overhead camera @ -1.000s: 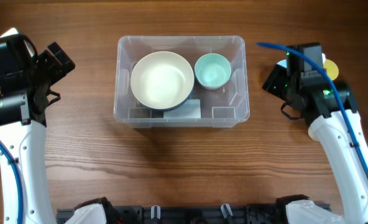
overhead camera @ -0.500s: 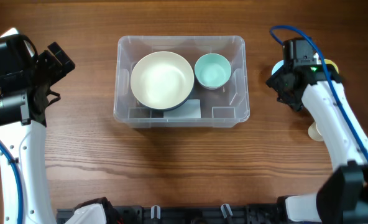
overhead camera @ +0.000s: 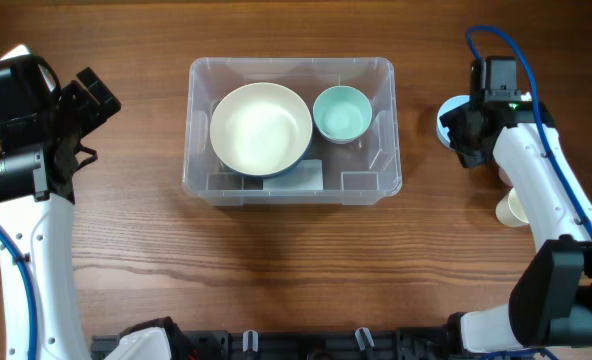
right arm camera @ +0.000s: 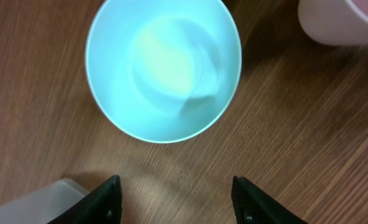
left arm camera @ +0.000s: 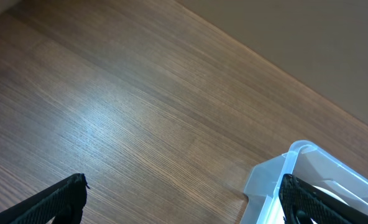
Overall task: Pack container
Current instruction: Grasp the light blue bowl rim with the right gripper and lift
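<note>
While the left claw (overhead camera: pixel 94 102) hangs over the bench's (overhead camera: pixel 276 270) left side with its black fingers (left arm camera: pixel 69 196) spread wide and nothing between them, the container (overhead camera: pixel 376 185) sits at the middle of the bench, well apart from that claw and to its right. From the left wrist, only one rounded clear corner of the container (left arm camera: pixel 277 180) shows, at the lower right.

The right claw (overhead camera: pixel 464 132) is just beyond the container's right end, near it but not touching. It points down beside a pale blue cup (overhead camera: pixel 446 118). The right wrist view shows its two dark fingers (right arm camera: pixel 109 196) parted, with bare wood in the gap. The pale blue cup (right arm camera: pixel 164 68) stands just ahead of the tips and is not gripped.

Clear, glossy plastic forms the container, a rectangle with rounded corners, a flared rim and moulded ribs along the inner walls. Inside it, a wide, round cream bowl (overhead camera: pixel 261 128) with a matte surface fills the left part. A smaller mint-green cup (overhead camera: pixel 342 112) stands upright just beside the bowl on the right.

An off-white cup (overhead camera: pixel 511 207) stands on the bench beside the right arm, and a pink cup's rim (right arm camera: pixel 339 18) shows at the upper corner of the right wrist view. Brown wood with fine straight grain and a soft sheen covers the bench.
</note>
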{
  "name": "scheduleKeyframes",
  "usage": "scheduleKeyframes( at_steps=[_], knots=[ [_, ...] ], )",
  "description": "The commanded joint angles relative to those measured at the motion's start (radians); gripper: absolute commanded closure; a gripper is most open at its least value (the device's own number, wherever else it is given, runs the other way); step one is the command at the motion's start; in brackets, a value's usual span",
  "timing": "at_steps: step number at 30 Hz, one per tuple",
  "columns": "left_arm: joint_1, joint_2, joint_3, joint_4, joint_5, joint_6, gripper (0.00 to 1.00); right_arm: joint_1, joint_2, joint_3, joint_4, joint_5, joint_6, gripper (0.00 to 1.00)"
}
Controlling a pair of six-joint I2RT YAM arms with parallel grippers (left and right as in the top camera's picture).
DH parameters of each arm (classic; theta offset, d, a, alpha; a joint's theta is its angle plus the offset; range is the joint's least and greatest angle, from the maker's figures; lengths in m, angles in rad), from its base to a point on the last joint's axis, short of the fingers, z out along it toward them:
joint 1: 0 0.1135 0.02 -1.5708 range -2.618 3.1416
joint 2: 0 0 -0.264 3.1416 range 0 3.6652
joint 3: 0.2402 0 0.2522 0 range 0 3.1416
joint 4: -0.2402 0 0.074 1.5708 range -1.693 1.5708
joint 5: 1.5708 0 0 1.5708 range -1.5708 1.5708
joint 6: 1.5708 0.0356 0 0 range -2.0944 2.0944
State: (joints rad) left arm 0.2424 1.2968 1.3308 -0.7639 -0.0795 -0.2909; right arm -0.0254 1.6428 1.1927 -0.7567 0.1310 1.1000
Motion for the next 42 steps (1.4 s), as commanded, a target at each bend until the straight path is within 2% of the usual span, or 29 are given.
scheduleKeyframes(
  at_steps=[1, 6, 10, 34, 39, 42],
  knots=[
    [0.005, -0.005, 0.011, -0.001, 0.011, -0.009, 0.00, -0.003, 0.024, -0.024, 0.020, 0.002, 0.060, 0.42],
    [0.005, -0.005, 0.011, -0.001, 0.011, -0.009, 0.00, -0.014, 0.043, -0.024, 0.028, 0.002, 0.091, 0.42],
    [0.005, -0.005, 0.011, -0.001, 0.011, -0.009, 0.00, -0.024, 0.058, -0.024, 0.032, 0.005, 0.097, 0.37],
    [0.005, -0.005, 0.011, -0.001, 0.011, -0.009, 0.00, -0.055, 0.200, -0.024, 0.089, 0.006, 0.135, 0.39],
    [0.005, -0.005, 0.011, -0.001, 0.011, -0.009, 0.00, -0.055, 0.216, -0.024, 0.108, 0.007, 0.140, 0.66],
    [0.005, -0.005, 0.011, -0.001, 0.011, -0.009, 0.00, -0.055, 0.216, -0.024, 0.114, 0.010, 0.138, 0.70]
  ],
)
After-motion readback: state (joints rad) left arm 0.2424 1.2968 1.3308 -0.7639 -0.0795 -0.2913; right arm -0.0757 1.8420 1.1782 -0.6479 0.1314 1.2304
